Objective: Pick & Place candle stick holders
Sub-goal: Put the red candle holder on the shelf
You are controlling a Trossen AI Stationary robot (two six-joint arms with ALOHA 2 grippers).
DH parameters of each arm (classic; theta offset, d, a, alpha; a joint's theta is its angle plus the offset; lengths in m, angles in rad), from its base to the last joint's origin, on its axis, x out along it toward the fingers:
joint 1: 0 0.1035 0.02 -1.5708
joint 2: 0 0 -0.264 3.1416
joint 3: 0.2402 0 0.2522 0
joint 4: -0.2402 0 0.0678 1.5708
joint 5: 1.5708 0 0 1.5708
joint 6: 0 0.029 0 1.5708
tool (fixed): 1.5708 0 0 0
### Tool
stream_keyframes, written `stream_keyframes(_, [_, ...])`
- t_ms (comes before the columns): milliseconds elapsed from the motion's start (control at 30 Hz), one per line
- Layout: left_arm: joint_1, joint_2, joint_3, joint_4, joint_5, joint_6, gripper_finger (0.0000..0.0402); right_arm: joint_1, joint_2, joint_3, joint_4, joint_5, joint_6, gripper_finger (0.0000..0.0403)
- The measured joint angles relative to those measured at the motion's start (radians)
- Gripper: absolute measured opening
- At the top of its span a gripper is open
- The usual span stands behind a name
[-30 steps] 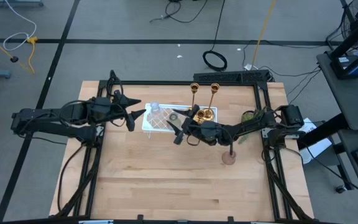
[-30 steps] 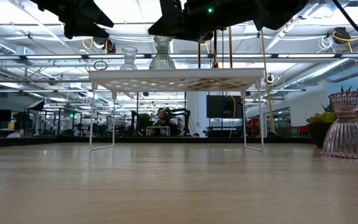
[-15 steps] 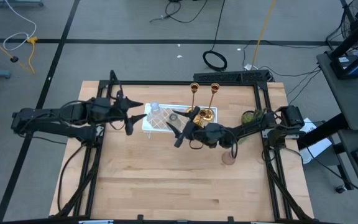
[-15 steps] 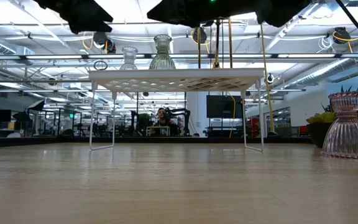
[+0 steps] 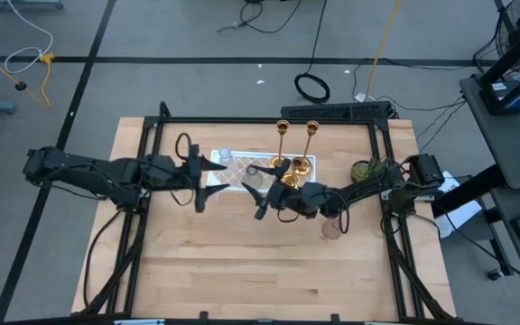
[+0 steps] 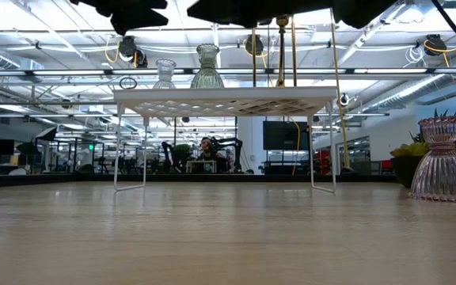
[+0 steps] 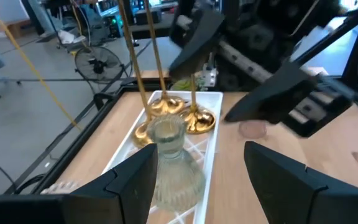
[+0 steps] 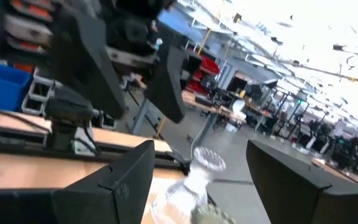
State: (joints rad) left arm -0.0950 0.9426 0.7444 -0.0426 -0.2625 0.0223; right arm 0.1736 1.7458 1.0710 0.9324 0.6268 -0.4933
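Observation:
A white lattice tray stands on thin legs on the table. On it stand three tall gold holders, a clear glass holder and a greenish glass holder. A pink glass holder rests on its round base on the wood, right of the tray. My left gripper is open at the tray's left end, and the greenish holder shows ahead between its fingers. My right gripper is open over the tray's near side, facing my left gripper. Both are empty.
A small green plant sits at the table's right edge by the right arm's base. A black frame runs along the table's far and side edges. Bare wood lies toward the near edge.
My left gripper has gone toward the table's right edge and a little toward the near edge, up to the tray's left end. My right gripper has shifted slightly toward the near edge. The holders have stayed in place.

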Motion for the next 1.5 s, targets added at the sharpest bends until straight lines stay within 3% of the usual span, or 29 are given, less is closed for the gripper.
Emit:
stream_keyframes(167, [-0.006,0.029,0.000,0.038,0.000,0.002,0.0246,-0.026,0.002,0.000,-0.069,-0.011,0.073,0.0247])
stream_keyframes(433, [-0.006,0.028,0.000,0.039,-0.001,0.000,0.0246,-0.059,0.001,0.000,-0.055,-0.292,0.186,0.0247])
stream_keyframes(667, [-0.006,0.028,0.000,0.017,-0.001,-0.001,0.0246,-0.076,-0.006,0.000,-0.064,-0.376,0.222,0.0247])
stream_keyframes(833, [-0.006,0.028,0.000,-0.009,-0.017,-0.001,0.0246,-0.076,-0.043,0.000,-0.065,-0.603,0.225,0.0247])
stream_keyframes(1167, [-0.037,0.044,0.000,0.019,-0.028,0.082,0.0246,-0.061,-0.176,0.000,-0.292,-0.966,0.322,0.0247])
stream_keyframes(1367, [-0.084,0.146,-0.001,0.200,-0.041,0.160,0.0246,-0.022,-0.303,0.000,-0.538,-0.994,0.320,0.0247])
stream_keyframes(1500, [-0.092,0.241,-0.001,0.335,-0.163,0.254,0.0246,-0.002,-0.370,0.000,-0.689,-0.990,0.336,0.0247])
